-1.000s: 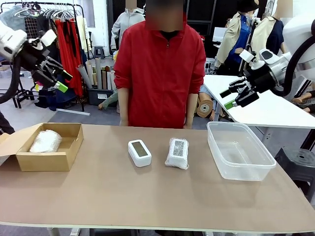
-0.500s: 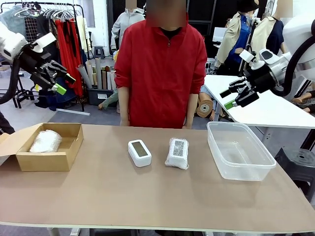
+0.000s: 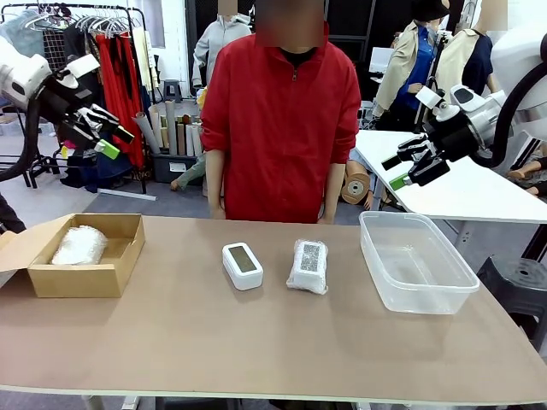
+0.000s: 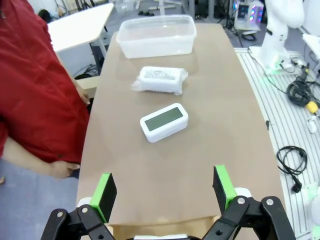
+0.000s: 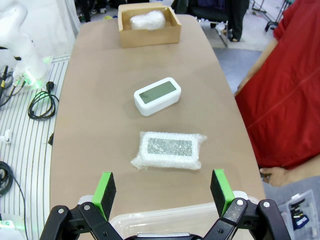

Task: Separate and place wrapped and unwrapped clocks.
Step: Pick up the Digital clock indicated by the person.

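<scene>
A bare white clock [image 3: 243, 265] with a grey screen lies near the table's middle, also seen in the left wrist view [image 4: 164, 122] and the right wrist view [image 5: 157, 96]. Just right of it lies a clock in crinkly plastic wrap [image 3: 308, 266] [image 4: 159, 80] [image 5: 169, 149]. Another wrapped clock [image 3: 79, 245] [image 5: 147, 20] rests inside the cardboard box [image 3: 114, 275]. My left gripper [image 3: 109, 137] hangs open high above the table's left end, empty [image 4: 162, 189]. My right gripper [image 3: 408, 167] hangs open high above the clear plastic bin [image 3: 458, 295], empty [image 5: 163, 192].
A person in a red jacket [image 3: 280, 120] stands at the far edge, hands down. The clear bin [image 4: 155, 44] on the right holds nothing. The cardboard box [image 5: 150, 36] sits at the left end with its flap open. Bare tabletop [image 3: 256, 342] spreads along the near side.
My left gripper has turned slightly in place above the box. The right arm, the clocks and the person have stayed still.
</scene>
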Action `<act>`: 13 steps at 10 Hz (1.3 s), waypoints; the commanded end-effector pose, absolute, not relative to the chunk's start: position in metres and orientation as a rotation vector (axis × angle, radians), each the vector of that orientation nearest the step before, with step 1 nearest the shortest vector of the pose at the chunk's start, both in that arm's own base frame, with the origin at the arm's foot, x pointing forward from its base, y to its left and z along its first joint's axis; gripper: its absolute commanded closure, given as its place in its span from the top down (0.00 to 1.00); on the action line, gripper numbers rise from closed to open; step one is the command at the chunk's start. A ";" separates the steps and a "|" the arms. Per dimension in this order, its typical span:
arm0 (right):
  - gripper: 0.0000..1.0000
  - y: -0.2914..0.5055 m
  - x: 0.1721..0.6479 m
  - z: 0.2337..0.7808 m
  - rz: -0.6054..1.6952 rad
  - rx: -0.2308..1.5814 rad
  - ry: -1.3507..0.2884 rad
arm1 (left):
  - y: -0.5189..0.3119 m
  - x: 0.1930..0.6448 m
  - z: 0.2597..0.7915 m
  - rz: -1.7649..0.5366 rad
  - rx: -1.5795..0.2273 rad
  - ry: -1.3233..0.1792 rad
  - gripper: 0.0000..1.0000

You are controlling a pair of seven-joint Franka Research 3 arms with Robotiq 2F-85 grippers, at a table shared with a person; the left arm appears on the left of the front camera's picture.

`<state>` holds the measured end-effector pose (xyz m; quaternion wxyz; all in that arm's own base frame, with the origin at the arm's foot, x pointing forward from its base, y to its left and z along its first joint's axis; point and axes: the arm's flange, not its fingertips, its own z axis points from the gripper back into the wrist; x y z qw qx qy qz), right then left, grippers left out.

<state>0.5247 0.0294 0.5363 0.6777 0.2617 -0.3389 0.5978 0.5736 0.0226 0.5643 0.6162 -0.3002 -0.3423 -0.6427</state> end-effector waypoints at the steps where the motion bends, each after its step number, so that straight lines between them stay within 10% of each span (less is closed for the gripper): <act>1: 1.00 0.029 0.524 0.539 1.347 0.595 -0.764 | 0.023 0.572 0.561 -1.508 -0.695 -0.778 1.00; 13: 1.00 0.029 0.524 0.539 1.347 0.595 -0.764 | 0.023 0.572 0.561 -1.508 -0.695 -0.778 1.00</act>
